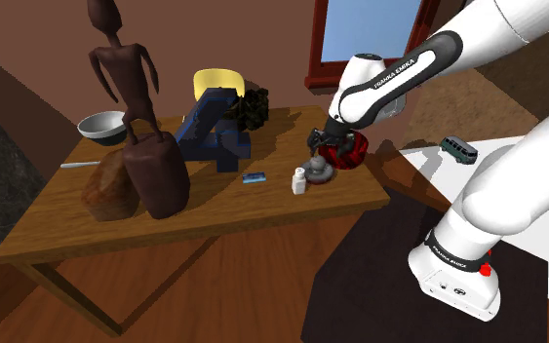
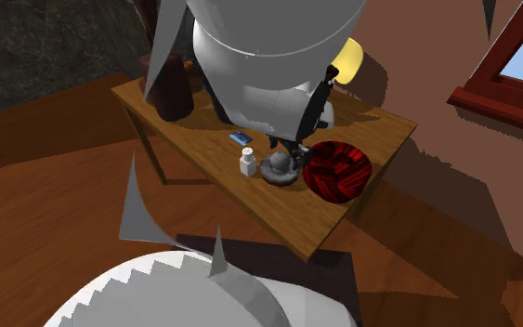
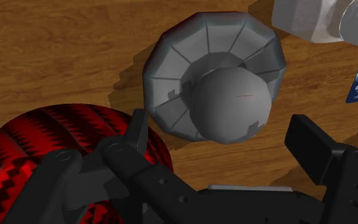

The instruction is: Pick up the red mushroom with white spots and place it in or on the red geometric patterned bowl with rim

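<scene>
The mushroom (image 3: 214, 76) is drawn plain grey, with a ribbed cap and a round stem end. It lies on the wooden table (image 1: 204, 229) right beside the red and black patterned bowl (image 3: 37, 146). My gripper (image 3: 222, 137) hovers just above it, open; its fingers (image 3: 308, 141) stand apart on either side of the stem end and do not touch it. In the shoulder view the gripper (image 1: 319, 148) is over the mushroom (image 1: 319, 171), with the bowl (image 1: 352, 148) behind it. In the second exterior view the mushroom (image 2: 279, 170) sits to the left of the bowl (image 2: 339, 173).
A small white bottle (image 1: 300, 180) and a blue card (image 1: 254, 176) lie close to the mushroom. Further along the table stand a blue object (image 1: 215, 132), a tall dark figure (image 1: 140, 117), a brown lump (image 1: 109, 190) and a grey bowl (image 1: 102, 127).
</scene>
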{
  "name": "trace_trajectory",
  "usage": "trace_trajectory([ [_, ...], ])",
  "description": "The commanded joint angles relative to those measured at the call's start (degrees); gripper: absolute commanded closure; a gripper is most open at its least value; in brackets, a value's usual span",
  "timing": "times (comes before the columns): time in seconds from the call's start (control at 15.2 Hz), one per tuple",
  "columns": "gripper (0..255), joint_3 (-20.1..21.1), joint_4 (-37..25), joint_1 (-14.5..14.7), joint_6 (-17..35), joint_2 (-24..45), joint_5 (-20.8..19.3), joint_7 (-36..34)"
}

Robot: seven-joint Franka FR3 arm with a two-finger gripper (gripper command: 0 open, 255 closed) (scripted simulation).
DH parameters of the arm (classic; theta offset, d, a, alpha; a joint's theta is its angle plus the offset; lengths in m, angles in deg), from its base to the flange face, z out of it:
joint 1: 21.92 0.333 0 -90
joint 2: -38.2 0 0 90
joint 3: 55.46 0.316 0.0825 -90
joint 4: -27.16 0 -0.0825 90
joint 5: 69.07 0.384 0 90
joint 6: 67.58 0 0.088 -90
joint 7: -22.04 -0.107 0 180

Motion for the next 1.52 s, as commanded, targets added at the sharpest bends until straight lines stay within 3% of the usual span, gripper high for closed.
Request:
trace_trajectory([
  [0.0,0,-1.6,-0.5,1.8,-0.7,2.2,3.7,3.3],
  [0.33,0,-1.7,-0.4,2.8,3.6,6.4,5.8,4.8],
  [0.79,0,-1.7,-0.4,2.8,3.6,6.4,5.8,4.8],
  [0.86,255,-1.7,-0.4,2.8,3.6,6.4,5.8,4.8],
  [1.45,255,-1.7,-0.4,2.8,3.6,6.4,5.8,4.8],
])
